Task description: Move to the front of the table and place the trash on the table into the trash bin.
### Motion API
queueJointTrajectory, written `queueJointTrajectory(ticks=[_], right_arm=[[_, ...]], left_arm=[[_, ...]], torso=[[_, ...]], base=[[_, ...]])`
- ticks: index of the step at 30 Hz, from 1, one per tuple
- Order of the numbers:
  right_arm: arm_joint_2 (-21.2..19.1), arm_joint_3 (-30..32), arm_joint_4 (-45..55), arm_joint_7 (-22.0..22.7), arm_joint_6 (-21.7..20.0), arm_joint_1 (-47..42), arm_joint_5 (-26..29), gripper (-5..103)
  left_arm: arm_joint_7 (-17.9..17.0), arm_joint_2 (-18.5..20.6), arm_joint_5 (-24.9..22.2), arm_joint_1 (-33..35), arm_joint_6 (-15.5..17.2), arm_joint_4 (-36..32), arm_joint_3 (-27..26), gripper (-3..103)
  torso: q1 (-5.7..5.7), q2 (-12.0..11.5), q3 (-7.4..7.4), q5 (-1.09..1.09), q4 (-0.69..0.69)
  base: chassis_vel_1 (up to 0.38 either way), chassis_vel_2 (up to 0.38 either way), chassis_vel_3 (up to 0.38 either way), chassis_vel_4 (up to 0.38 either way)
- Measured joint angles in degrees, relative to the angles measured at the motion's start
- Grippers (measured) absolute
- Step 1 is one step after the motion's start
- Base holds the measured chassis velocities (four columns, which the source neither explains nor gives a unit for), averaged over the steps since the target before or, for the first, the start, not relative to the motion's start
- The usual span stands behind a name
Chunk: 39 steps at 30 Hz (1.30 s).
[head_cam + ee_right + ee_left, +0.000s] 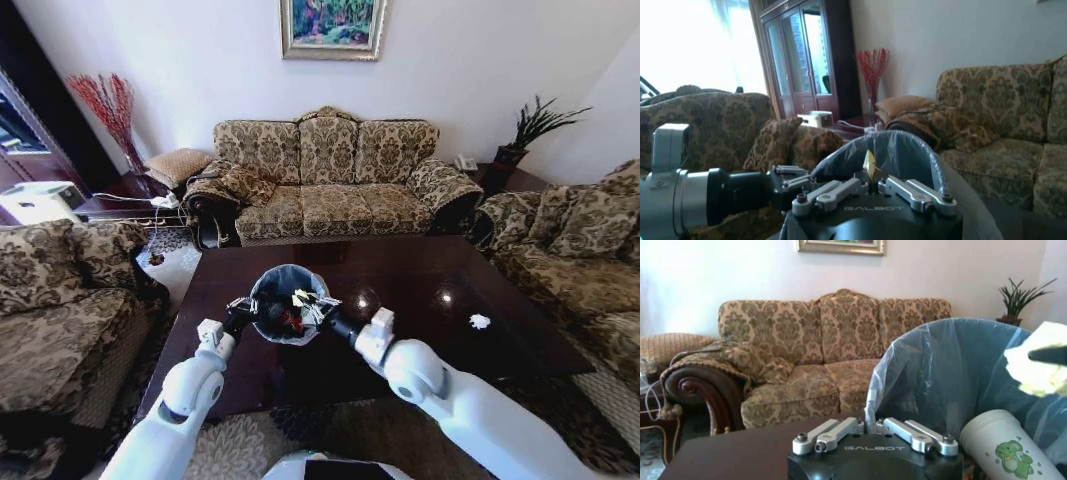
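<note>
Grey-lined trash bin (pixel 288 300) upright, both grippers at rim

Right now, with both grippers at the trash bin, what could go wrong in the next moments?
1. The right gripper holds crumpled white paper close to the rim of the trash bin; released off-centre, it may fall onto the table.
2. The left gripper grips the bin's rim and bag; a pull could tip the bin, spilling the paper cup.
3. One white scrap lies far to the right on the table and might be forgotten.
</note>
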Motion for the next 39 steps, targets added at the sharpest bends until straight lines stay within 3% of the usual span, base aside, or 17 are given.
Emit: queueJointTrajectory(ticks=[9, 11, 12, 16, 18, 24, 25, 27, 30, 31, 37, 39], right_arm=[[0.31, -1.27, -0.51, 0.09, -0.09, 2.44, 0.52, 15], [0.28, -1.43, -0.39, 0.09, -0.09, 2.47, 0.57, 25], [0.28, -1.43, -0.39, 0.09, -0.09, 2.47, 0.57, 25], [0.31, -1.63, -0.58, 0.45, 0.15, 2.43, 0.47, 47], [0.31, -1.63, -0.59, 0.51, 0.24, 2.35, 0.45, 47], [-0.07, 0.04, 0.60, 0.66, 1.38, -0.12, -0.22, 75], [-0.07, 0.04, 0.60, 0.66, 1.38, -0.12, -0.22, 75], [-0.42, 2.68, 1.91, 0.71, 1.92, -2.01, -0.45, 86], [-1.10, 5.45, 3.01, 0.96, 2.64, -3.93, -0.97, 91], [-2.01, 7.52, 3.65, 1.93, 3.41, -5.27, -1.81, 99], [-2.37, 13.36, 3.02, 5.16, 3.96, -9.84, -5.97, 100], [-1.13, 21.35, 1.61, 4.76, 4.59, -16.36, -9.93, 100]], left_arm=[[0.16, -0.14, -0.06, -0.38, -0.04, 0.70, 0.07, 2], [0.20, -0.16, -0.04, -0.44, -0.08, 0.81, 0.19, 2], [0.20, -0.16, -0.04, -0.44, -0.08, 0.81, 0.19, 2], [0.24, -0.09, -0.03, -0.56, -0.13, 0.88, 0.20, 2], [0.24, -0.07, -0.03, -0.56, -0.13, 0.89, 0.20, 2], [0.23, -0.15, 0.00, -0.51, -0.18, 1.01, -0.03, 2], [0.23, -0.15, 0.00, -0.51, -0.18, 1.01, -0.03, 2], [0.23, -0.23, 0.02, -0.51, -0.24, 1.16, -0.16, 2], [0.20, -0.21, 0.01, -0.51, -0.30, 1.25, -0.36, 2], [0.21, -0.23, 0.01, -0.22, -0.39, 1.19, -0.97, 2], [-0.10, -1.27, 0.40, 1.32, -0.86, -0.04, -3.04, 2], [-0.18, -1.41, 0.44, 1.29, -0.91, -0.14, -2.99, 2]], torso=[[0.00, 0.00, 0.00, 0.00, -0.02], [0.00, 0.00, 0.00, 0.00, -0.02], [0.00, 0.00, 0.00, 0.00, -0.02], [0.00, 0.00, 0.00, 0.00, -0.02], [0.00, 0.00, 0.00, 0.00, -0.02], [0.00, 0.00, -0.01, 0.01, -0.01], [0.00, 0.00, -0.01, 0.01, -0.01], [0.00, 0.00, -0.01, 0.00, -0.01], [0.00, 0.00, -0.01, 0.01, -0.02], [0.00, 0.00, -0.01, 0.00, -0.04], [0.00, 0.00, -0.01, 0.01, 0.05], [0.00, 0.00, -0.01, 0.01, -0.03]], base=[[0.000, 0.000, 0.000, 0.000], [0.000, 0.000, 0.000, 0.000], [0.000, 0.000, 0.000, 0.000], [0.000, 0.000, 0.000, 0.000], [0.000, 0.000, 0.000, 0.000], [0.000, 0.000, 0.000, 0.000], [0.000, 0.000, 0.000, 0.000], [0.000, 0.000, 0.000, 0.000], [0.000, 0.000, 0.000, 0.000], [0.000, 0.000, 0.000, 0.000], [0.000, 0.000, 0.000, 0.000], [0.000, 0.000, 0.000, 0.000]])
